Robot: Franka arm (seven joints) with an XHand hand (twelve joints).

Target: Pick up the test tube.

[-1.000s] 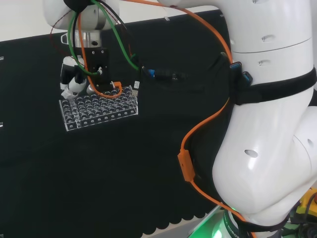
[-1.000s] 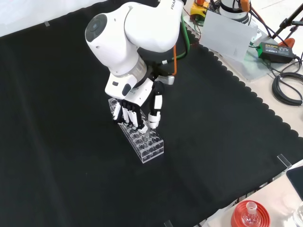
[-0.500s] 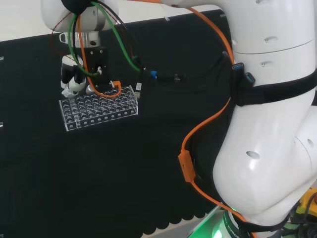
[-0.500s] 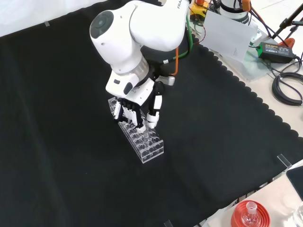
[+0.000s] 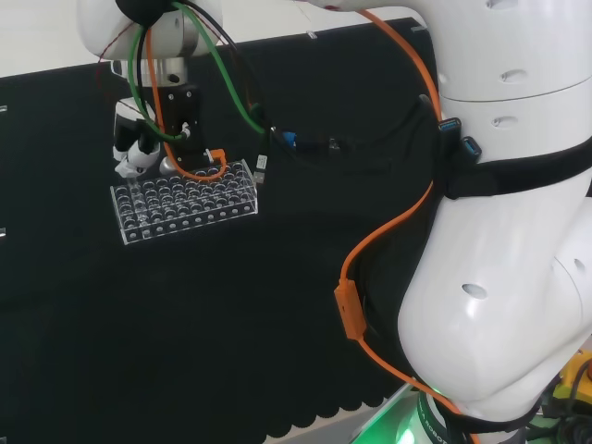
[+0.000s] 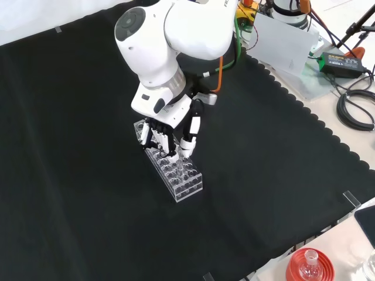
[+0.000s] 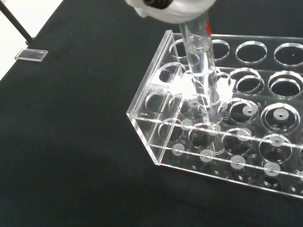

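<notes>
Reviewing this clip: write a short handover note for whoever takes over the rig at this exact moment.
Hand: over one end of the clear rack, fingers curled round the test tube, which the wrist view shows upright with its upper end between them.
Test tube: partly inserted, lower end inside a hole near the rack's corner.
Rack: on the black cloth, at the left in the head view; its other holes look empty in the wrist view.
Done: tube gripped, lower end brought into the hole.
Left: lower it straight down until its bottom rests in the rack; the tube passes close to the hole's edge, so any tilt may snag it.
</notes>
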